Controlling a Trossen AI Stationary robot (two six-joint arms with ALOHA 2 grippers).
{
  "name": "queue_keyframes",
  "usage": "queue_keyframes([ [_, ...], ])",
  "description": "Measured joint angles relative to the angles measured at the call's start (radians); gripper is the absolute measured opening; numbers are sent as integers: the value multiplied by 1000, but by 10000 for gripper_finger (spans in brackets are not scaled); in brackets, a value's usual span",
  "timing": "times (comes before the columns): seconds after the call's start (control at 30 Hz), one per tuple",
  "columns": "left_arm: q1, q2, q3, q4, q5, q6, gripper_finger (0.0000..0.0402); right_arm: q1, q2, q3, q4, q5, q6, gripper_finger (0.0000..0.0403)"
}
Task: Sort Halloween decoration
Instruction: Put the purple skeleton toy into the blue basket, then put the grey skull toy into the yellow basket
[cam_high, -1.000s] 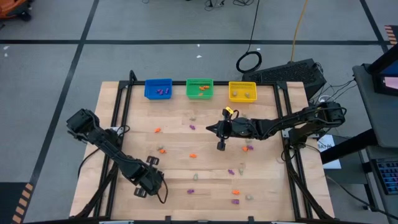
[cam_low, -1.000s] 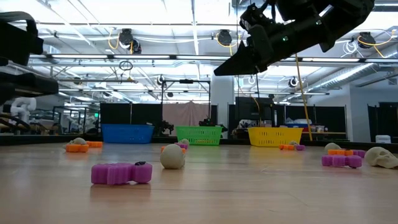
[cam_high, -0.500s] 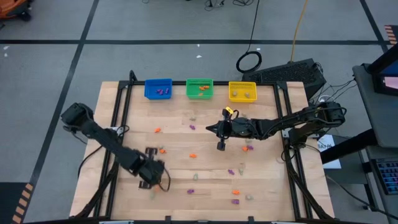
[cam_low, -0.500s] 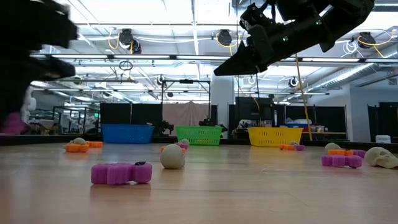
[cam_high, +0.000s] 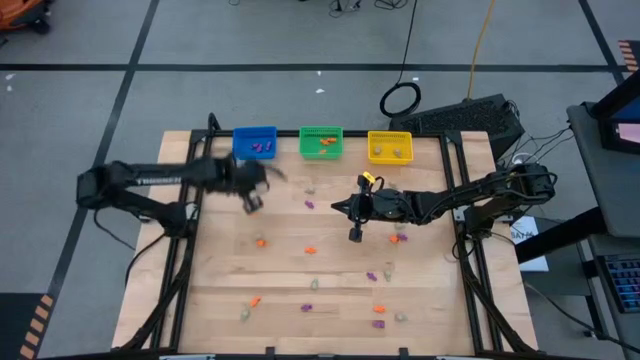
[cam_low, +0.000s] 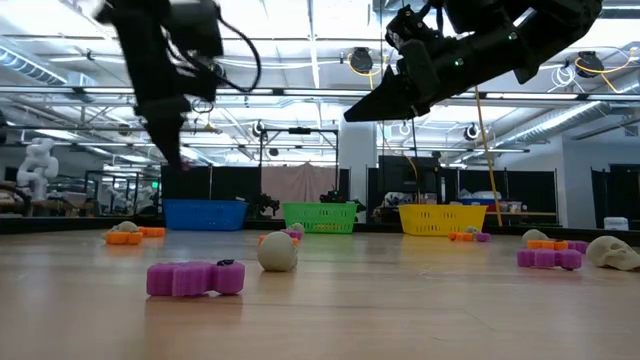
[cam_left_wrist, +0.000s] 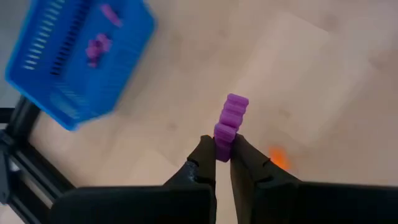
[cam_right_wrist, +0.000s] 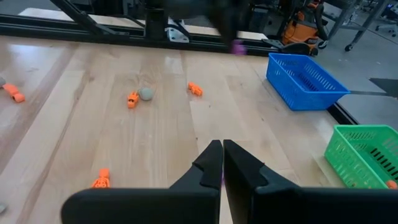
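Note:
My left gripper (cam_left_wrist: 224, 152) is shut on a purple trinket (cam_left_wrist: 230, 118) and hovers above the table's far left part (cam_high: 250, 202), a little short of the blue bin (cam_high: 254, 143). The blue bin (cam_left_wrist: 81, 56) holds purple pieces. A green bin (cam_high: 321, 142) and a yellow bin (cam_high: 390, 147) stand beside it along the far edge. My right gripper (cam_right_wrist: 222, 163) is shut and hangs over the table's middle (cam_high: 355, 232). Purple, orange and beige trinkets lie scattered on the wood, among them an orange one (cam_high: 311, 250) and a purple one (cam_low: 195, 278). My left gripper pinches the lower end (cam_left_wrist: 222, 144) of the purple trinket between its two fingertips. The fingers slant down from above. The piece sticks out beyond the tips, lifted clear of the table.
Black rails (cam_high: 195, 170) frame the table's left and right sides. Loose trinkets lie mostly in the middle and near half, such as a beige ball (cam_low: 277, 252) and an orange piece (cam_high: 261, 241). An orange piece (cam_left_wrist: 278, 158) lies on the wood below my left gripper.
My left gripper has risen from the table's near left part and swung toward the far edge, rolling as it went, and now hangs close to the blue bin with the purple trinket lifted clear.

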Motion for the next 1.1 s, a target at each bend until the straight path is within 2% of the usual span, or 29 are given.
queue_keyframes([
  [0.2, 352, 110, 70, 118, 113, 241, 14, 0, 0, 0, -15, 0, 14, 0],
  [0.37, 506, 273, 178, 129, 133, 365, 13, 0, 0, 0, -26, 0, 15, 0],
  [0.53, 571, 434, 244, 156, 136, 426, 13, 0, 0, 0, -30, 0, 27, 0],
  [0.7, 607, 529, 255, 220, 137, 433, 21, 0, 0, 0, -36, 0, 28, 0],
  [0.87, 616, 537, 255, 244, 135, 441, 67, 0, 0, 0, -53, 0, 52, 0],
  [1.1, 615, 478, 254, 256, 135, 438, 128, 0, 0, 0, -55, 0, 62, 0],
])
